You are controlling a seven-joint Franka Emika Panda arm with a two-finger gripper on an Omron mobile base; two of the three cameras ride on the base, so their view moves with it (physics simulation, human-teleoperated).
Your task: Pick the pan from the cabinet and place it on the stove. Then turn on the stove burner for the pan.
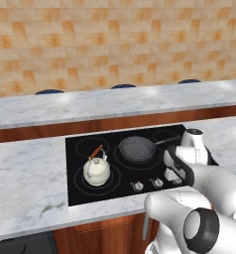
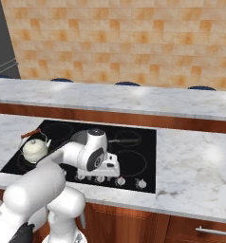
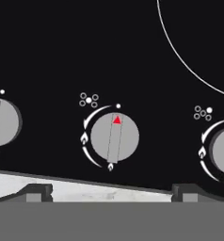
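Turning the burner knob is the step in hand, I judge, since the round shallow dark grey frying pan (image 1: 137,148) already sits on a ring of the flat black glass cooktop (image 1: 75,188), its straight dark handle pointing toward the right edge. The claw (image 3: 112,195) hangs low over the front row of small silver knobs, its two dark tips spread wide and pinching nothing, with the middle round grey knob with the red triangle (image 3: 115,137) centred between them in the hand view. To do this well, the claw should come straight down so the tips straddle the knob's raised bar squarely, close firmly, then rotate about the knob's own axis without dragging sideways. Whether this knob serves the pan's ring I cannot tell for sure; the small dot diagram beside it should settle that. Neighbouring knobs, the left grey knob (image 3: 3,123) and the right grey knob (image 3: 222,149), stand apart on either side, leaving room for spread tips but little for a skewed descent. The white marble counter (image 1: 26,188) edge lies just in front of the knob row, so the wrist has open air behind it. The white kettle with brown handle (image 1: 96,170) stands well to the left, and the pan is behind the knobs, clear of the turning hand.
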